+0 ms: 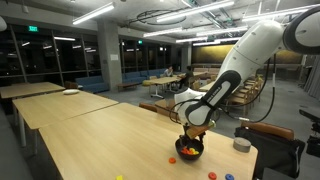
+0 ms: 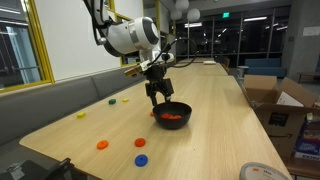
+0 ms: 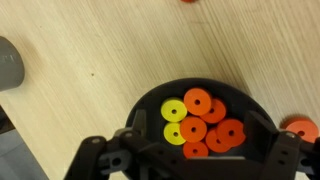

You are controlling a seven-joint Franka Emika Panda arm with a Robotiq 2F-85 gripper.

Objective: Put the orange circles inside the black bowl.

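Note:
The black bowl (image 3: 150,97) holds several orange circles (image 3: 210,126) and two yellow discs (image 3: 175,110). It also shows in both exterior views (image 1: 189,151) (image 2: 174,115). More orange circles lie loose on the table: one beside the bowl (image 3: 301,128), others in the exterior views (image 1: 171,159) (image 1: 211,175) (image 2: 102,145) (image 2: 140,142). My gripper (image 3: 200,152) hovers just above the bowl, open and empty, with its fingers spread to either side. It also shows in both exterior views (image 1: 193,134) (image 2: 158,97).
A small grey cylinder (image 1: 241,145) (image 3: 10,65) stands near the bowl. A blue piece and a yellow piece (image 2: 111,101) lie on the wooden table (image 2: 200,90). The table edge is close to the bowl. Cardboard boxes (image 2: 280,100) stand beside the table.

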